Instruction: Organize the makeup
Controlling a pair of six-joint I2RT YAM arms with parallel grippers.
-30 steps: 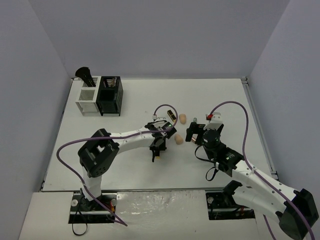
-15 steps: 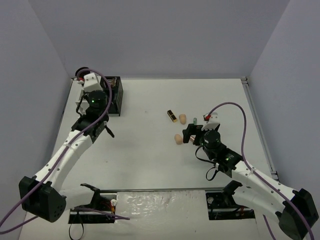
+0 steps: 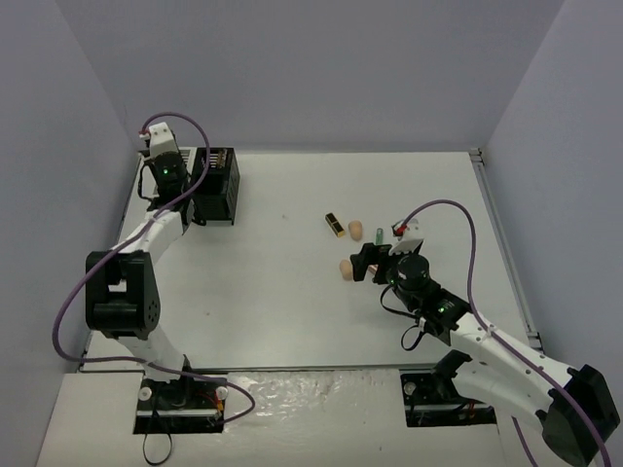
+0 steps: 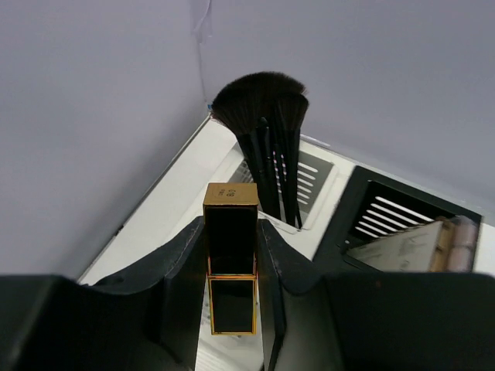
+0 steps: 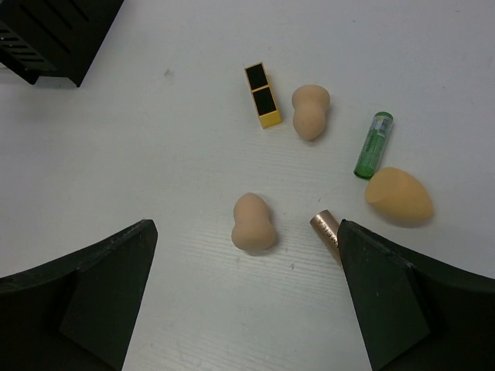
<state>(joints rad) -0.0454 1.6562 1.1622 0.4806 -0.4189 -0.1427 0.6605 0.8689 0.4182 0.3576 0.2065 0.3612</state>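
My left gripper [image 4: 232,267] is shut on a black-and-gold lipstick [image 4: 230,232], held over the back left corner [image 3: 165,183]. Just beyond it is a white slatted bin [image 4: 313,179] with black brushes [image 4: 267,151] standing in it. My right gripper [image 5: 246,236] is open and hovers over a peach sponge [image 5: 253,224] [image 3: 346,269] without touching it. Around that sponge lie a second lipstick [image 5: 261,95], another sponge [image 5: 310,112], a green tube [image 5: 373,144], an egg-shaped sponge [image 5: 398,195] and a rose-gold tube [image 5: 326,230], the last one next to my right finger.
A black slatted bin [image 3: 215,185] stands right of the white one and holds flat palettes [image 4: 410,246]. Grey walls close in the back and both sides of the white table [image 3: 273,302].
My left arm has swung from the table's middle to the bins at the back left, carrying the lipstick. The right gripper has crept left over the near sponge.
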